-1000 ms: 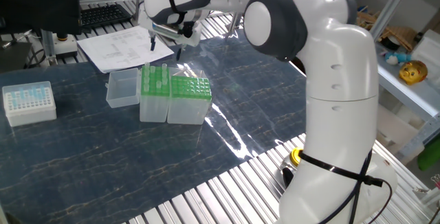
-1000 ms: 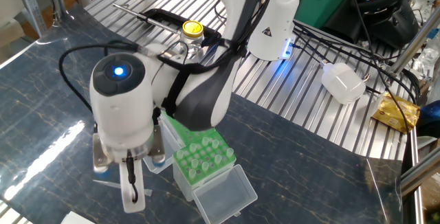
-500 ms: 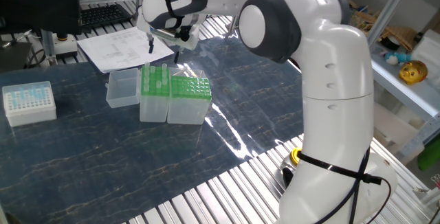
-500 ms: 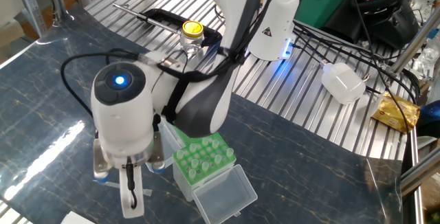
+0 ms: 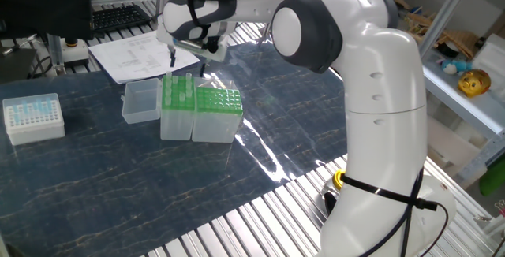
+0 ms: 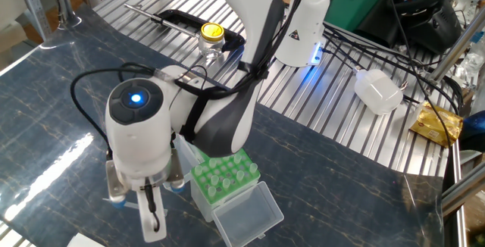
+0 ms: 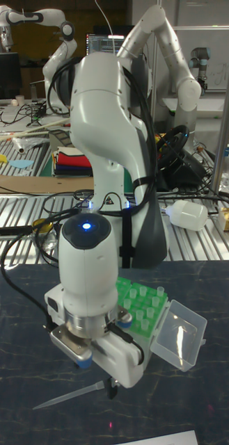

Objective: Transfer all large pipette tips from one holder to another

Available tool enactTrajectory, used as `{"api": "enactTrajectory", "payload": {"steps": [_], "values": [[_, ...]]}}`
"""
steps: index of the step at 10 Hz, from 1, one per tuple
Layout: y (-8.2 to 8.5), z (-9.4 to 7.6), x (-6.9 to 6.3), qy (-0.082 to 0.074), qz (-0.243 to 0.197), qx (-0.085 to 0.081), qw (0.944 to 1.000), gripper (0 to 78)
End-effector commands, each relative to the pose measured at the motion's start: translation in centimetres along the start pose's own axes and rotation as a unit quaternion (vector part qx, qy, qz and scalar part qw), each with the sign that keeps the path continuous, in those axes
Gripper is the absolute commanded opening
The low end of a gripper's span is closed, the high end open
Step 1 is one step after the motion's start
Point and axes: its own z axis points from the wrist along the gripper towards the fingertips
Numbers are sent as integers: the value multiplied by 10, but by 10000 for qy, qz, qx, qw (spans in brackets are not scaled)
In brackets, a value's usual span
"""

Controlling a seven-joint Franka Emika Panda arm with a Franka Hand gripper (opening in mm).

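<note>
My gripper (image 5: 188,58) hangs above and just behind the two green-topped boxes. It is open and empty; a large pipette tip (image 7: 67,397) lies on the table below it. The narrower, taller holder (image 5: 177,107) has several large pipette tips (image 5: 178,86) standing in its rack. The wider holder with the flat green grid top (image 5: 218,109) touches its right side. In the other fixed view the arm hides most of the wider holder, and the gripper (image 6: 151,218) is to the left of the narrower rack (image 6: 220,175).
The narrower holder's clear lid hangs open at its left side. A white box with pale-blue tips (image 5: 33,117) stands at the far left. Papers (image 5: 134,56) lie behind the boxes. The robot's base (image 5: 387,131) fills the right side. A yellow-capped bottle (image 6: 211,39) is on the metal rollers.
The gripper has drifted slightly left and down towards the narrower holder, still open and empty. The boxes have not moved.
</note>
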Motion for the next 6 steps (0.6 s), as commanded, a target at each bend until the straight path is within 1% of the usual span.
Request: {"api": "enactTrajectory", "payload": {"steps": [1,2,6], "values": [[-8,18,1,-18,-668,-2,9978,774],[-10,22,2,7,-726,30,9974,774],[-14,37,11,65,-597,80,9982,774]]}}
